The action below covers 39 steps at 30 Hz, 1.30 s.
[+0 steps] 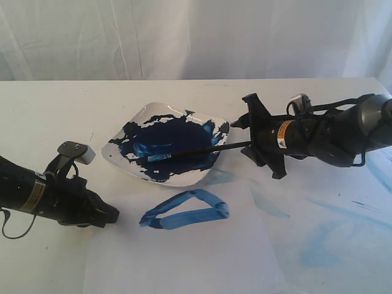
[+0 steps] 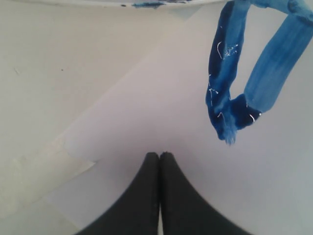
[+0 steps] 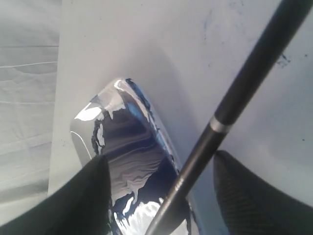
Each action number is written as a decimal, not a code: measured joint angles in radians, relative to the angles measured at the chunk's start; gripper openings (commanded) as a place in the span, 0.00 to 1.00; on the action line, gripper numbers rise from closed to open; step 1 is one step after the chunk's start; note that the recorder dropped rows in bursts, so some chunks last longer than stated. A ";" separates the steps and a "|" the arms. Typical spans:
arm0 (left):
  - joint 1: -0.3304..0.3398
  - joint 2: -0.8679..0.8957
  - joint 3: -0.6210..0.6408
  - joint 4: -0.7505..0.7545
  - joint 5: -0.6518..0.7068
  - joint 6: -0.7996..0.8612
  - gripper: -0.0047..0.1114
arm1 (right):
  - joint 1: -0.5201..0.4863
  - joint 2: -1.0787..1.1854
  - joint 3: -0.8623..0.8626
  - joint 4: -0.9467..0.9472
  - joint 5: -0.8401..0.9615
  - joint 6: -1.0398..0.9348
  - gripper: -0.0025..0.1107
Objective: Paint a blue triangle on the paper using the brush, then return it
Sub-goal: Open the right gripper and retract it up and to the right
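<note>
The brush (image 1: 202,149) lies with its bristle end in the dark blue paint of the white dish (image 1: 184,179), its black handle sticking out over the rim. My right gripper (image 1: 251,139) is open around the handle's end. In the right wrist view the brush (image 3: 230,103) passes between the spread fingers (image 3: 244,191) with a gap on each side. The blue triangle (image 1: 184,211) is on the paper (image 1: 184,257) in front of the dish. My left gripper (image 1: 113,214) is shut and empty, left of the blue triangle (image 2: 230,73), low over the paper (image 2: 161,98).
Pale blue smears (image 1: 318,245) mark the tabletop at the right, under and in front of the right arm. A white curtain (image 1: 184,37) hangs behind the table's back edge. The dish rim (image 2: 98,2) shows at the edge of the left wrist view.
</note>
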 measured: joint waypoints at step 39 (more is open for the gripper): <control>0.000 0.000 0.000 0.000 0.000 0.000 0.04 | 0.000 -1.276 0.318 -0.894 -0.002 0.036 0.02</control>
